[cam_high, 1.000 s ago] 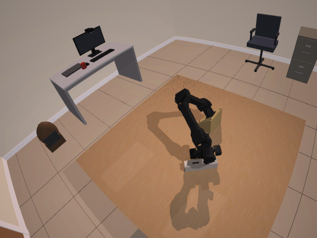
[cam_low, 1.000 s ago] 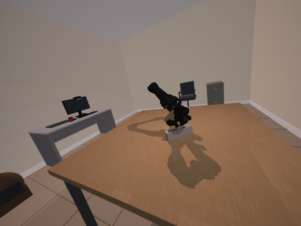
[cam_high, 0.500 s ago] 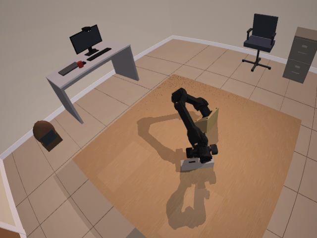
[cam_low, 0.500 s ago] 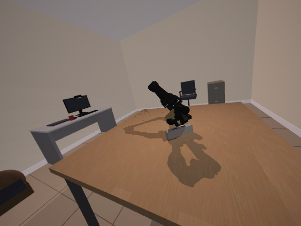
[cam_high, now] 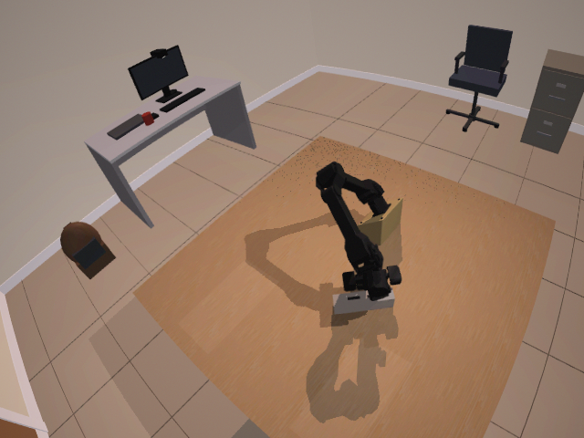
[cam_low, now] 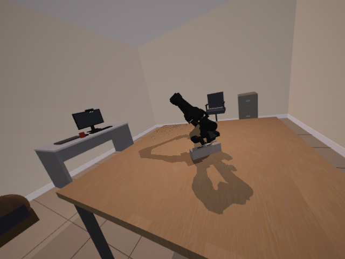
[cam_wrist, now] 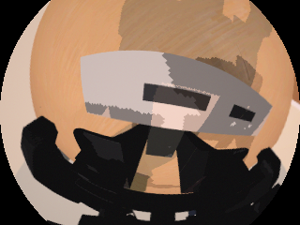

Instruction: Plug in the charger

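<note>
A grey power strip [cam_high: 346, 306] [cam_low: 200, 153] [cam_wrist: 119, 78] lies on the wooden table [cam_high: 235, 306] [cam_low: 139, 200]. My gripper [cam_high: 374, 285] [cam_low: 204, 139] [cam_wrist: 163, 124] hangs straight down right over the strip and is shut on the charger [cam_wrist: 164, 115]. In the wrist view the charger's dark body is at the strip's near edge, by the wider dark outlet slot [cam_wrist: 187, 97], to the left of a smaller slot [cam_wrist: 242, 112]. The prongs are hidden, so I cannot tell whether they are in the outlet or how far. In the top and exterior views the arm hides the charger.
A tan wedge-shaped block [cam_high: 384, 224] [cam_low: 194, 129] stands on the table just behind the arm. Off the table are a desk with a monitor [cam_high: 164, 113], an office chair [cam_high: 478, 70] and a filing cabinet [cam_high: 554, 101].
</note>
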Controlling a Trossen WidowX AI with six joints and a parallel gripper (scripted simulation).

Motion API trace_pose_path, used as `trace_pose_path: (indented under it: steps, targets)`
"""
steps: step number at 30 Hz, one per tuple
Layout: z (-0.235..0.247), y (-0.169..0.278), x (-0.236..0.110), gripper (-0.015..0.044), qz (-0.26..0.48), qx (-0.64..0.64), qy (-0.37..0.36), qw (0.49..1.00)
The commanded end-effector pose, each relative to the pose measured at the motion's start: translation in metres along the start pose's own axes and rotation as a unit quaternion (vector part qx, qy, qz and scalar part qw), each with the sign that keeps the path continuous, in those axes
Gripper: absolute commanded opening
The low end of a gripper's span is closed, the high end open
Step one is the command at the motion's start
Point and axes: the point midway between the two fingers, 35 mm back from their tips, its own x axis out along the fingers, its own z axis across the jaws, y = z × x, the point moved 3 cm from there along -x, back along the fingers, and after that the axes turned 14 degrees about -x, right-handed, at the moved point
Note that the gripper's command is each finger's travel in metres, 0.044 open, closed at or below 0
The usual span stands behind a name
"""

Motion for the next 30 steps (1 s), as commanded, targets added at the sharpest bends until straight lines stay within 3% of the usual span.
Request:
trace_pose_path:
  steps: [1,18,30]
  targets:
    - [-0.0001,-0.0004,0.0000,0.0000,-0.001,0.001,0.000,1.000]
    - [-0.0001,-0.0002,0.0000,0.0440,-0.001,0.001,0.000,1.000]
    - [0.0007,0.0029,0.0003,0.0440,-0.004,0.002,0.000,1.000]
